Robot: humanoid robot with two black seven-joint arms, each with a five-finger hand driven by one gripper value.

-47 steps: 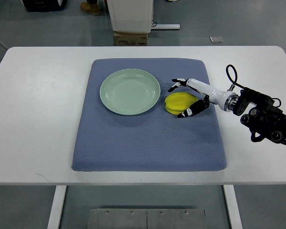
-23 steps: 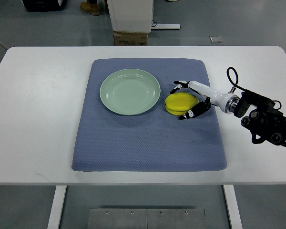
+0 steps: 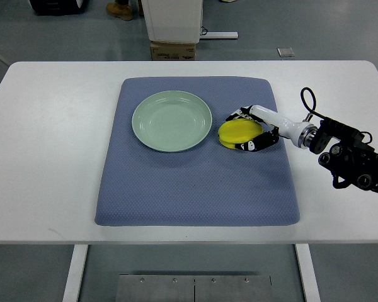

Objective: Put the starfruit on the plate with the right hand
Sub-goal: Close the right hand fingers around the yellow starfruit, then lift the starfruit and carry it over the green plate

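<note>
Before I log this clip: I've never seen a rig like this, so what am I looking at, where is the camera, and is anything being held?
There is one camera, looking steeply down from the robot's own side of a white table. The black and white limb entering from the picture's right is the arm of a humanoid robot; its right hand has fingers rather than a clamp. On the table lies a blue mat. On the mat sit an empty pale green plate and, just to its right, a yellow starfruit. The fingers are curled around the starfruit, which appears to rest on the mat. The left arm is out of view.
</note>
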